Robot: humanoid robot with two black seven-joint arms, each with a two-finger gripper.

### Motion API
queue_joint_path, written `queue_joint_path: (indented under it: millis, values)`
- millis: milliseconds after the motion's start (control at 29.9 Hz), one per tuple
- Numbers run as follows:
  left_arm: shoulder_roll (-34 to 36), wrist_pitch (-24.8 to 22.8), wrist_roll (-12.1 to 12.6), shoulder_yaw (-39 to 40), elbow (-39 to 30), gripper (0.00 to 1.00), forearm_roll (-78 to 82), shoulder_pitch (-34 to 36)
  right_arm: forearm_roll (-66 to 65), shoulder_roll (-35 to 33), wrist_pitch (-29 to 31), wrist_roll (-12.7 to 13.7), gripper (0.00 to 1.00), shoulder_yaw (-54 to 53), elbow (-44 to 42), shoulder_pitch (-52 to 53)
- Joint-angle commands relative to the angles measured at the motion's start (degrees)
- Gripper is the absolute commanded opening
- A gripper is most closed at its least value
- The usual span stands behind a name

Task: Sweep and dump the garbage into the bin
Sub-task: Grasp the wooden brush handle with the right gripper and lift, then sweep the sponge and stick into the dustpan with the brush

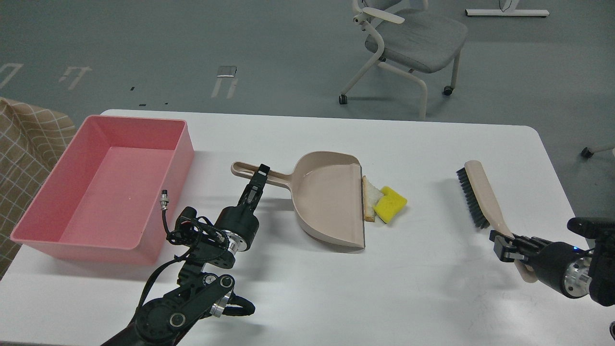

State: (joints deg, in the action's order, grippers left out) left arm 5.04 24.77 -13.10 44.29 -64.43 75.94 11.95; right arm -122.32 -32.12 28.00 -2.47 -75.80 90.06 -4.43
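While both arms hold tools, nothing is swept yet. Left gripper (260, 176), centre-left of frame, pinches the handle of the one beige dustpan (326, 197), apparently steadying it, mouth facing right. Right gripper (502, 246), lower right, is clamped on the handle of the one brush (475, 194), bristles facing left toward the pan, likely set for a leftward stroke. Garbage, two pieces: white bread wedge (371, 198) touching the pan's lip, yellow sponge (390, 204) just right of it, overlapping the bread. One pink bin (36, 206), far left, looks empty, open top up, near the dustpan for tipping. White table (336, 288). One grey chair (413, 38), upper right.
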Motion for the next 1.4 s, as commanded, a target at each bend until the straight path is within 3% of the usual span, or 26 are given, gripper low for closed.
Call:
queue_joint_path:
  millis: [0, 301, 736, 1204, 1371]
  values:
    - [-0.03, 0.02, 0.0, 0.01, -0.17, 0.03, -0.01, 0.0, -0.11, 2.05, 0.0, 1.24, 0.06, 0.3, 0.11, 1.96]
    - [0.23, 0.02, 0.0, 0.01, -0.34, 0.03, 0.08, 0.0, -0.38, 5.13, 0.0, 3.79, 0.06, 4.61, -0.15, 3.91]
    - [0.23, 0.02, 0.0, 0.01, -0.43, 0.03, 0.08, -0.17, 0.06, 6.19, 0.0, 3.97, 0.07, 8.92, 0.11, 3.29]
    - [-0.03, 0.72, 0.09, 0.01, -0.96, 0.03, 0.08, -0.53, -0.55, 16.64, 0.0, 6.16, 0.07, 12.34, -0.59, 6.54]
    - [0.32, 0.99, 0.09, 0.01, -1.22, 0.03, 0.08, -0.61, -0.55, 23.57, 0.0, 6.52, 0.07, 12.35, -0.68, 9.7]
